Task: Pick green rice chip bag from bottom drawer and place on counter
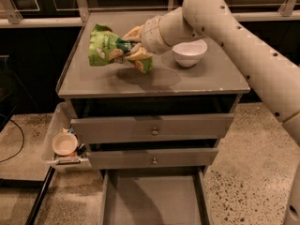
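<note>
The counter (187, 81) is a broad, flat grey slab with a pale chipped front edge. It lies directly beneath my load, so I judge the way to set it down is straight down. Below, the bottom drawer (152, 200) stands pulled out, a shallow grey tray with a plain floor. The green rice chip bag (102, 48) is out of it and hangs over the counter's left half as seen here, casting a shadow on the top. Its long axis runs sideways, mostly jutting left of my gripper (133, 50). The bag is thin and crinkly, creased where my jaws are clamped on its right end. A smooth white bowl (189, 52) sits just beside, on the right, so I should not drift that way.
</note>
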